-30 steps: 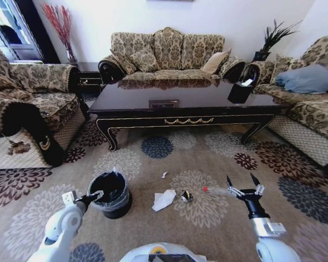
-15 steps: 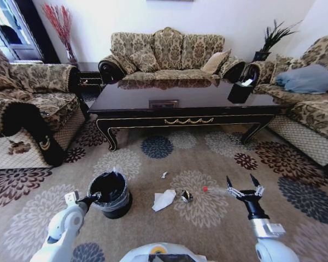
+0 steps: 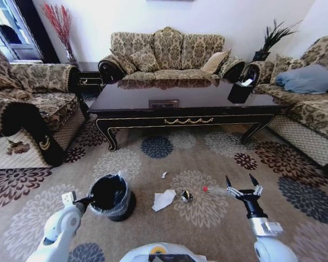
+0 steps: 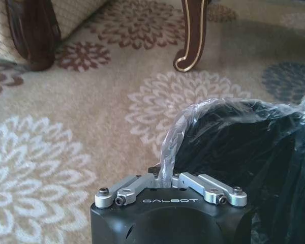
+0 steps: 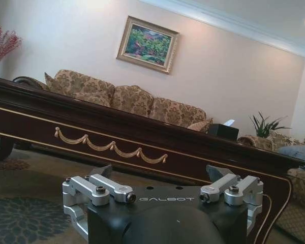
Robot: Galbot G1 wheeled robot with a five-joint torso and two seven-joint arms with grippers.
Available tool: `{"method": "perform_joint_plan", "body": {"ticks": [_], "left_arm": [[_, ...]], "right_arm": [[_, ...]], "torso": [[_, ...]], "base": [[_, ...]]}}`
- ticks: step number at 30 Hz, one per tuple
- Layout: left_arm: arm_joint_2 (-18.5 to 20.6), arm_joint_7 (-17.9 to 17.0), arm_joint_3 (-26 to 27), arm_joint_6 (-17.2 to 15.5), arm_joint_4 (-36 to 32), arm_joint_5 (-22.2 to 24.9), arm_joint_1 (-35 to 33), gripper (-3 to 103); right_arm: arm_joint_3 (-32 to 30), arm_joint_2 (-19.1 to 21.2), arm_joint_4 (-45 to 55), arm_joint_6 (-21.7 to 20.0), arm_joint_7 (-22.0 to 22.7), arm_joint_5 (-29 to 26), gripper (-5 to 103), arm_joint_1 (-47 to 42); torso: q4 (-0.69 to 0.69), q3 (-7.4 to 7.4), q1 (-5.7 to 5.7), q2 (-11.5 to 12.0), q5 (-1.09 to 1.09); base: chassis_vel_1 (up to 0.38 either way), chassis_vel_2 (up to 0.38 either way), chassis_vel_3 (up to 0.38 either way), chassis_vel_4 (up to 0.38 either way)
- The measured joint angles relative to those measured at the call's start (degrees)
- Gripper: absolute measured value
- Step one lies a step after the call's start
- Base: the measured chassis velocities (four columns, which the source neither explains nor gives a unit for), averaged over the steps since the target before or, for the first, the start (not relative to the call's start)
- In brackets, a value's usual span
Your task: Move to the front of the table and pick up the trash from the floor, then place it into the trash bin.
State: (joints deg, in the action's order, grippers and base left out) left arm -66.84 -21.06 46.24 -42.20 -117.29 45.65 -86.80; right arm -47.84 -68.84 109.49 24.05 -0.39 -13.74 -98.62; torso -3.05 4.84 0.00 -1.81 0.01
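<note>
Left gripper [image 4: 165, 187] pinched shut on rim of trash bin [image 3: 110, 195], bag liner caught between fingers; bin tipped toward gripper.

Right gripper [image 3: 241, 186] fingers spread wide, nothing held, high over carpet [image 3: 153, 229] just beside clear bottle [image 3: 216, 191].

White tissue [image 3: 164, 200] and shiny wrapper [image 3: 186, 196] lie between bin and bottle, in front of table [image 3: 180, 112].
</note>
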Motion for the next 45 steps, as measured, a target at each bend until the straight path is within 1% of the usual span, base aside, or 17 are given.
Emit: {"method": "perform_joint_plan", "body": {"ticks": [6,14,18,22,24,25,26,27,29,30,31,33,34,36,38,40,45], "left_arm": [[-0.2,-0.7,2.2,0.0,-4.9,1.0,-1.9,5],[-2.9,-1.0,4.7,0.0,-14.7,0.9,-7.1,5],[-3.4,-1.1,5.8,0.0,-16.7,0.9,-8.7,5],[-4.3,-1.2,7.2,0.0,-18.6,1.0,-10.7,5],[-4.7,-1.2,7.8,0.0,-19.4,1.0,-11.6,5],[-5.2,-1.2,8.2,0.0,-20.1,1.0,-12.4,5],[-5.2,-1.2,8.2,0.0,-20.1,1.0,-12.4,5],[-5.4,-1.2,8.6,0.0,-20.4,1.0,-12.9,5],[-6.0,-1.2,9.3,0.0,-21.1,1.0,-14.1,5],[-6.0,-1.2,9.3,0.0,-21.1,1.0,-14.1,5],[-6.1,-1.2,9.4,0.0,-21.3,1.0,-14.3,5],[-6.6,-1.2,9.9,0.0,-21.8,0.9,-15.3,5],[-6.6,-1.2,9.9,0.0,-21.8,0.9,-15.3,5],[-7.2,-1.2,10.1,0.0,-22.2,0.8,-16.1,5],[-7.5,-1.1,10.2,0.0,-22.4,0.7,-16.5,5],[-8.1,-1.1,10.5,0.0,-22.8,0.6,-17.2,5],[-8.5,-1.1,11.2,0.1,-23.3,0.6,-18.2,5]], "right_arm": [[2.1,1.4,-2.8,-2.0,2.6,-2.2,100,2.2],[6.7,4.4,-7.6,-5.8,5.7,-7.1,100,6.7],[8.3,6.2,-10.0,-6.4,5.9,-7.3,100,9.0],[11.8,8.6,-14.1,-8.2,9.3,-8.7,100,11.8],[14.0,9.3,-15.6,-9.8,12.4,-11.1,100,13.2],[15.9,9.5,-16.4,-12.0,16.1,-13.7,100,14.4],[15.9,9.5,-16.4,-12.0,16.1,-13.7,100,14.4],[17.0,9.5,-16.7,-13.5,19.1,-15.2,100,15.1],[20.0,8.4,-17.2,-17.5,28.8,-19.5,100,17.4],[20.0,8.4,-17.2,-17.5,28.8,-19.5,100,17.4],[20.7,8.1,-17.2,-18.5,31.0,-21.0,100,18.1],[23.4,6.7,-17.2,-21.8,38.3,-29.7,100,20.9],[23.4,6.7,-17.2,-21.8,38.3,-29.7,100,20.9],[25.4,5.1,-18.4,-22.8,43.5,-36.2,100,24.4],[26.0,4.2,-19.4,-22.8,45.5,-38.1,100,26.2],[26.7,2.0,-22.7,-21.8,49.3,-42.1,100,31.2],[25.5,-1.1,-27.1,-20.0,52.5,-46.5,100,37.1]], "torso": [[-0.02,0.00,0.00,0.0,0.00],[-0.01,0.00,0.00,0.0,-0.01],[-0.01,-0.01,0.00,0.0,0.00],[-0.01,0.00,0.00,0.0,0.00],[0.00,0.00,0.00,0.0,-0.01],[-0.02,0.00,0.00,0.0,-0.01],[-0.02,0.00,0.00,0.0,-0.01],[-0.02,0.00,0.00,0.0,0.00],[-0.02,-0.01,0.00,0.0,-0.02],[-0.02,-0.01,0.00,0.0,-0.02],[-0.02,0.00,0.00,0.0,-0.02],[-0.01,0.00,0.00,0.0,-0.02],[-0.01,0.00,0.00,0.0,-0.02],[-0.02,0.00,0.00,0.0,-0.03],[-0.02,0.00,0.00,0.0,-0.03],[0.00,0.00,0.00,0.0,-0.02],[0.01,0.00,0.00,0.0,-0.03]], "base": [[0.000,0.000,0.000,0.000],[0.000,0.000,0.000,0.000],[0.000,0.000,0.000,0.000],[0.000,0.000,0.000,0.000],[0.000,0.000,0.000,0.000],[0.000,0.000,0.000,0.000],[0.000,0.000,0.000,0.000],[0.000,0.000,0.000,0.000],[0.000,0.000,0.000,0.000],[0.000,0.000,0.000,0.000],[0.000,0.000,0.000,0.000],[0.000,0.000,0.000,0.000],[0.000,0.000,0.000,0.000],[0.000,0.000,0.000,0.000],[0.000,0.000,0.000,0.000],[0.000,0.000,0.000,0.000],[0.000,0.000,0.000,0.000]]}}
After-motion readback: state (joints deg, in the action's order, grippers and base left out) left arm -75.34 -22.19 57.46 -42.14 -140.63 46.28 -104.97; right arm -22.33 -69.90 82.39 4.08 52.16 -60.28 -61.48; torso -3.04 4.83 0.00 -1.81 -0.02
